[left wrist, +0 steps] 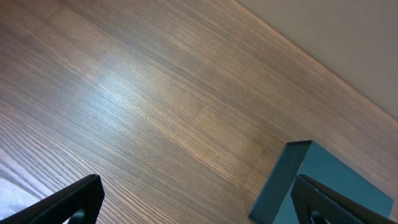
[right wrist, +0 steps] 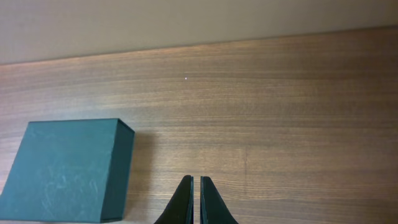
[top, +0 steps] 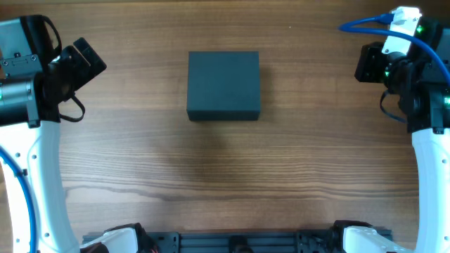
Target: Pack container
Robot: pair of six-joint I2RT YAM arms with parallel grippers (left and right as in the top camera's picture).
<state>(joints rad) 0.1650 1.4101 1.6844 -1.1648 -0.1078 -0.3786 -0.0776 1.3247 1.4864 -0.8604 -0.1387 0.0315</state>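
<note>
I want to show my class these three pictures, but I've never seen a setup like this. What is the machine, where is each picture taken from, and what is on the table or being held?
This is a robot with two arms at a wooden table. One picture looks straight down from above; the other two come from small cameras on each wrist, so the dark prongs at their bottom edge are that arm's own fingers. The only thing on the table is the container, a dark teal-grey box with its lid closed. The left gripper is open, fingers wide apart, near the box but not touching. The right gripper is shut, fingers together, over bare wood. Neither holds anything.
</note>
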